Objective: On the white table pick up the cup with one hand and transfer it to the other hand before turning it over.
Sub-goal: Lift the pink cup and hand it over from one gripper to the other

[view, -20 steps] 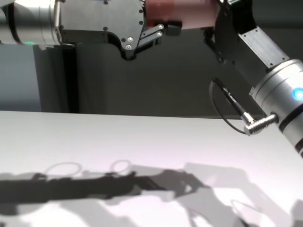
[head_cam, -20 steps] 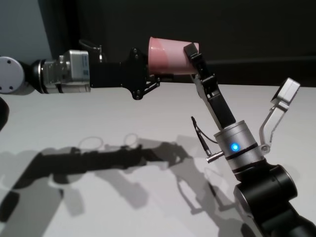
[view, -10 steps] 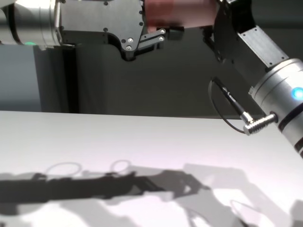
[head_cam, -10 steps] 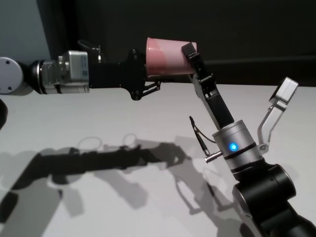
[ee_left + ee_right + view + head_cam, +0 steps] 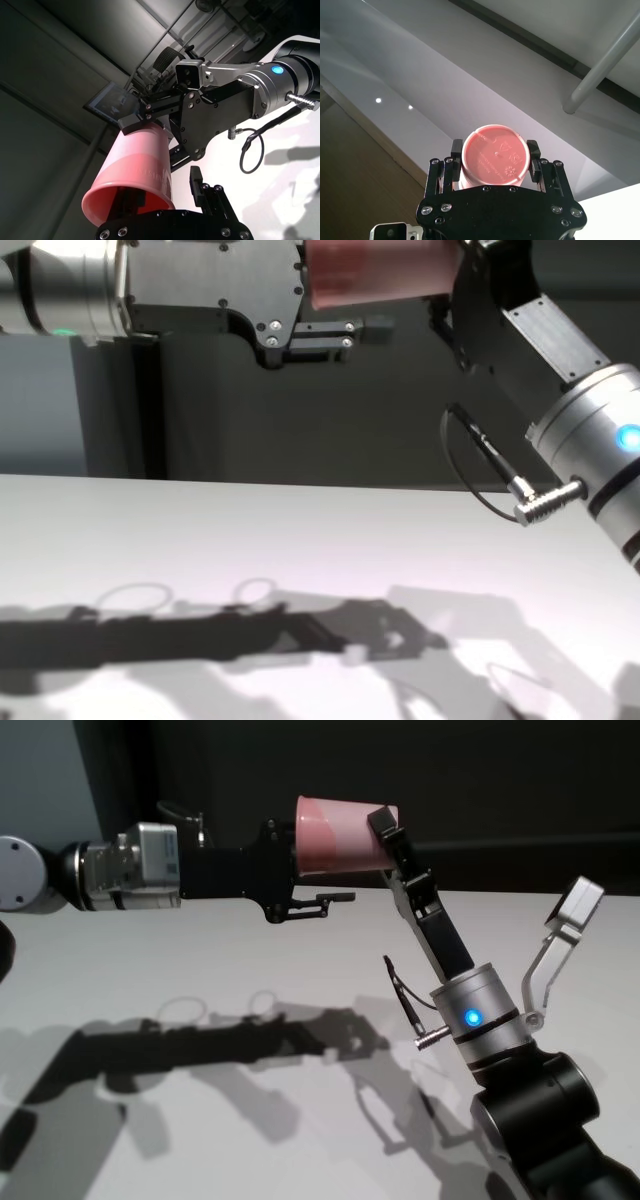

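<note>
The salmon-pink cup lies on its side high above the white table, rim toward my left arm. My right gripper, on the arm with the blue ring light, is shut on the cup's base end; the right wrist view shows the cup's flat base clamped between two fingers. My left gripper, on the boxy wrist, is open: its lower finger hangs level below the cup without touching it. In the left wrist view the cup has its rim at the left palm.
The table's far edge meets a dark wall. Arm shadows fall across the tabletop. A thin black cable loops beside the right wrist.
My left gripper's lower finger has swung down off the cup's side. The cup stays in place, held by the right gripper. Both arms have barely moved.
</note>
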Robot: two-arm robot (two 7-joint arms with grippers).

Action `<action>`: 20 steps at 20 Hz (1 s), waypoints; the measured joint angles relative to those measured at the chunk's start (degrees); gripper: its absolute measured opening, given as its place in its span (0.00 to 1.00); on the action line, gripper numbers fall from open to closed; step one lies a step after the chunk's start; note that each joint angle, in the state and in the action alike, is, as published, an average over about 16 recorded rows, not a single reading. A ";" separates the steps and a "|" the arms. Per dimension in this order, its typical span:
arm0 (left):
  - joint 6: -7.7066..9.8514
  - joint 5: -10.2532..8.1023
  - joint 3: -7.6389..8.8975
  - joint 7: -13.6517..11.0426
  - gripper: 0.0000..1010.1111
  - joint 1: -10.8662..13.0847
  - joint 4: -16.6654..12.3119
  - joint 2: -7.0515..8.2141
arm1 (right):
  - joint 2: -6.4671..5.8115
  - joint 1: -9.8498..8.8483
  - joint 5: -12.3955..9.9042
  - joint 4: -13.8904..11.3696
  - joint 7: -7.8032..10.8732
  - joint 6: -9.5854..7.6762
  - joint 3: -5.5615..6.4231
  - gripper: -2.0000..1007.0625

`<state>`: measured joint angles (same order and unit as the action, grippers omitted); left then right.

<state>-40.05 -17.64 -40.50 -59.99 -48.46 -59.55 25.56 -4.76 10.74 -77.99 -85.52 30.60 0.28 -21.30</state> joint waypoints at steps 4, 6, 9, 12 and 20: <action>0.00 0.00 0.00 0.00 0.66 0.00 0.00 0.00 | 0.00 0.00 0.00 0.00 0.00 0.01 0.01 0.74; 0.00 -0.01 0.00 0.00 0.73 0.00 0.00 0.00 | 0.00 0.00 0.00 0.00 -0.01 0.01 0.01 0.74; 0.00 -0.01 0.00 0.00 0.83 0.00 0.00 0.00 | 0.00 0.00 0.00 0.01 -0.01 0.02 0.01 0.74; 0.00 -0.02 0.00 0.00 0.90 0.00 0.00 0.00 | 0.00 0.00 0.00 0.01 -0.03 0.02 0.01 0.74; 0.15 0.00 0.00 0.19 0.99 0.11 -0.21 0.14 | 0.00 0.00 0.00 0.04 -0.05 0.03 0.01 0.74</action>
<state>-39.90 -17.64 -40.50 -59.80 -48.36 -59.76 25.70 -4.76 10.74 -77.99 -85.49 30.54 0.32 -21.29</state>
